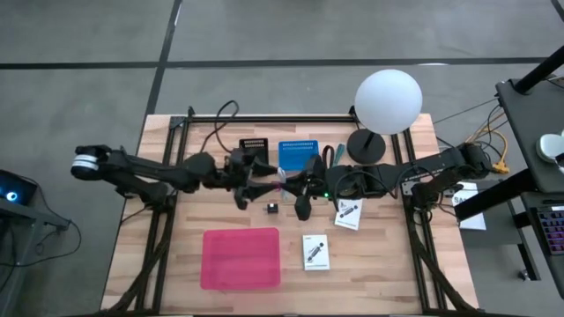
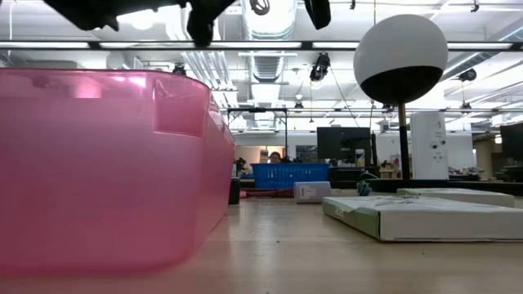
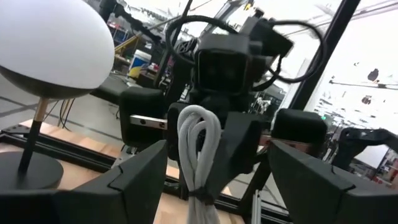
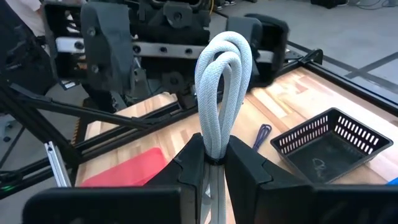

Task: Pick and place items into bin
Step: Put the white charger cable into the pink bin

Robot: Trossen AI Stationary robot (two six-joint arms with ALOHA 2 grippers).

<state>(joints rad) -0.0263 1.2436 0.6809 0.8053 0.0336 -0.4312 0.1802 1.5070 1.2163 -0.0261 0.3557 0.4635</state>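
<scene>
- Fingers of right gripper pinch looped white cord at its tie, loops upright above them.
- Left gripper fingers spread wide, cord between, untouched.
- Both above table, beyond pink bin.

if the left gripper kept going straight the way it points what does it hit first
Most likely the looped white rope, pinched in the right gripper. It hangs centred between the open left gripper's fingers; how far off is unclear.

Ahead of me on the wooden desk stands a white globe lamp on a black round base. A blue basket and a black basket sit beside each other near the far edge.
</scene>
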